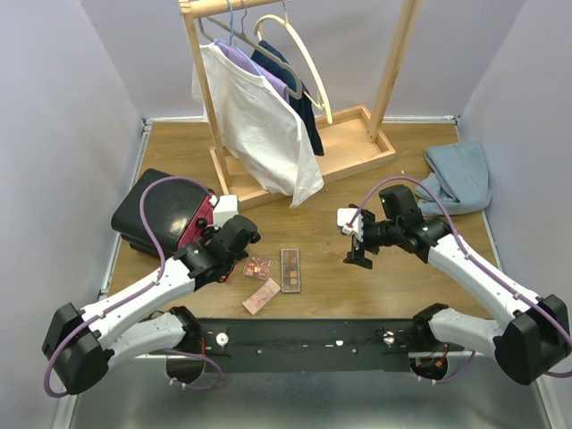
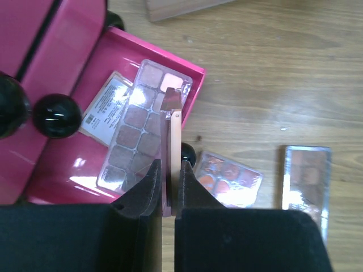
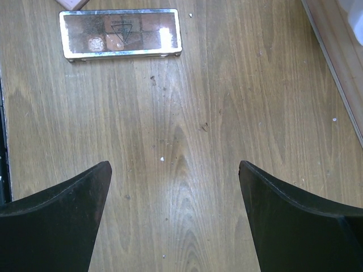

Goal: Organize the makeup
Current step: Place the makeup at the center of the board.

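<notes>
A wooden table (image 3: 187,119) fills the space between pale lilac walls. The left gripper (image 2: 170,170) is clamped on a thin pink palette (image 2: 172,127) held on edge over the open pink drawer (image 2: 68,164) of the black case (image 1: 159,210), where a brown eyeshadow palette (image 2: 136,127) already lies flat. A peach palette (image 2: 229,180) and a long mirrored palette (image 2: 306,173) rest on the wood just beside the drawer. The right gripper (image 3: 174,165) hangs with its jaws spread wide over bare wood, holding nothing, with the long mirrored palette lying a little beyond it.
</notes>
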Motion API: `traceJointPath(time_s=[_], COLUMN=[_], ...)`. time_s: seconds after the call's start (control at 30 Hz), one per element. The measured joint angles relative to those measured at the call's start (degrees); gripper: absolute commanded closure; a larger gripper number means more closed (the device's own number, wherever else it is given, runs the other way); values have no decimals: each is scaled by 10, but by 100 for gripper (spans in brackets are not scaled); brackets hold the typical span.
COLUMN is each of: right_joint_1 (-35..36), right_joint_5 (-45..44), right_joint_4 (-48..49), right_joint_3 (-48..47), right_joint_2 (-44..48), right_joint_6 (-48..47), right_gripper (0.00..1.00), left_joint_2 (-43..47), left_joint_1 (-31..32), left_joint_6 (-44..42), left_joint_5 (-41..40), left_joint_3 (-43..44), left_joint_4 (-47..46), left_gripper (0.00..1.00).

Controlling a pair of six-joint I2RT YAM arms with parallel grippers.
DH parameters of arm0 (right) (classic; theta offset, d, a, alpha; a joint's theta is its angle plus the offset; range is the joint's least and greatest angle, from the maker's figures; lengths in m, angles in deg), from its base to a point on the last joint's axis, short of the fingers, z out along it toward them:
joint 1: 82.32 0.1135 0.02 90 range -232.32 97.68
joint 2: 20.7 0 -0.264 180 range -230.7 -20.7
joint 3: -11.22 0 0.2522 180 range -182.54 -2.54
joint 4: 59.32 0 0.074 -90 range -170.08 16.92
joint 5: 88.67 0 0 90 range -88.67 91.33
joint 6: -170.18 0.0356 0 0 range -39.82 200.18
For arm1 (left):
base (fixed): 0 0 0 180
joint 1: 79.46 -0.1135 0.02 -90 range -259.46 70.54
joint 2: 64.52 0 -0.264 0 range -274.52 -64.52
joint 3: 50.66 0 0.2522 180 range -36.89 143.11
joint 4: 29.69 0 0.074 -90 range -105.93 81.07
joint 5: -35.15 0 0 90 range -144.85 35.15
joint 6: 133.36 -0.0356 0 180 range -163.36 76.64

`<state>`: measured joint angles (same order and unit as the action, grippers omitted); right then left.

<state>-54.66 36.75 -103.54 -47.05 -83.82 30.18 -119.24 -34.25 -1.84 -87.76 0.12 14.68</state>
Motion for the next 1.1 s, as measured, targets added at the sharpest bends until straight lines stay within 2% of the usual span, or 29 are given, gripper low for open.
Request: traceJointPath(time_s=[0.23, 0.57, 0.67, 0.9, 1.1], right_joint_1=[0, 0, 0, 0, 0], right_joint_5=[-2, -4, -4, -4, -4], right_joint_4=[0, 3, 4, 4, 4], right_joint_3=[0, 0, 0, 0, 0], right_joint_2=[0, -3, -3, -4, -4], right_joint_6=[0, 0, 0, 0, -2], right_gripper=[0, 0, 0, 0, 0], left_joint_2=[-28, 9, -15, -133, -142], left_joint_1=[-1, -1, -2, -5, -5], left_joint_6=[-22, -54, -61, -65, -77], left_joint_5=[-39, -50, -68, -71, -39], left_joint_3=[24, 28, 37, 59, 59], left_joint_4=[26, 24, 31, 41, 34], left_gripper=[95, 95, 97, 98, 98])
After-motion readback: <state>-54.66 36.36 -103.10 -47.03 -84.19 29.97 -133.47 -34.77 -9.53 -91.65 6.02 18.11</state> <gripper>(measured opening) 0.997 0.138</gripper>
